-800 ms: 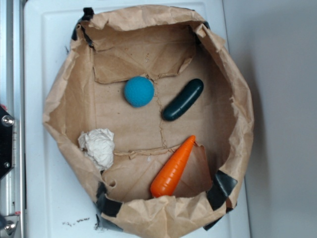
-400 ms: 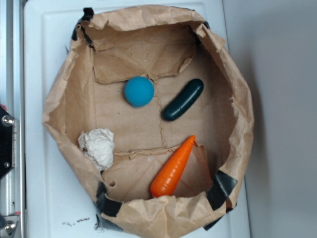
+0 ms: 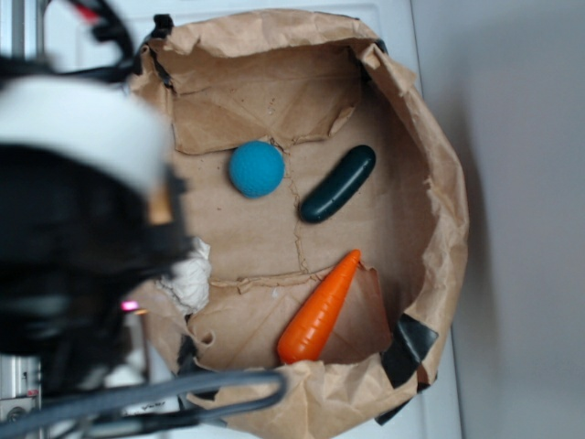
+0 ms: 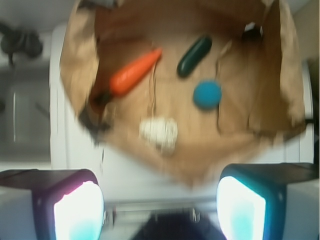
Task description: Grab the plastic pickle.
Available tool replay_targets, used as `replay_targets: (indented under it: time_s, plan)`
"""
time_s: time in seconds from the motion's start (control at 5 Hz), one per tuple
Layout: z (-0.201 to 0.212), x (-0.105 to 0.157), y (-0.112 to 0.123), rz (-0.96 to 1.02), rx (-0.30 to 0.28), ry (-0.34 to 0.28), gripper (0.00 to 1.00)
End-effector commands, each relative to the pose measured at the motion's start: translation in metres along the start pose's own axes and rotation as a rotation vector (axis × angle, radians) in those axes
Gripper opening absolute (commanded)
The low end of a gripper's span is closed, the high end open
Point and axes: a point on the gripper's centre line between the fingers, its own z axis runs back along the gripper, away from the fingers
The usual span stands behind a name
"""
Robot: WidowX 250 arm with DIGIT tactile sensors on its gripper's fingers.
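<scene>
The plastic pickle is a glossy dark green capsule lying diagonally on the floor of a crumpled brown paper bag, right of centre. The wrist view shows the pickle near the top, far ahead of my gripper. My gripper is open: its two fingers stand wide apart at the bottom corners with nothing between them. It hovers outside the bag's near rim. In the exterior view my arm is a large dark blur at the left, and the fingers cannot be made out.
A blue ball lies just left of the pickle. An orange carrot lies below the pickle. A crumpled white paper wad sits half hidden behind the arm. The bag rests on a white tray. Cables trail at the bottom left.
My arm has swung into the exterior view from the left, covering the bag's left side and part of the paper wad. The pickle, ball and carrot have not moved.
</scene>
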Motion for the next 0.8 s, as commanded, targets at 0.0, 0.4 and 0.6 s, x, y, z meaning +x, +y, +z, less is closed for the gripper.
replay_targets:
  time_s: [0.0,0.4,0.6]
  plan:
    - [-0.02,0.031,0.03,0.105,0.0,-0.098,1.0]
    - [-0.042,0.038,0.031,0.15,0.005,-0.114,1.0]
    - [-0.042,0.038,0.031,0.15,0.005,-0.114,1.0]
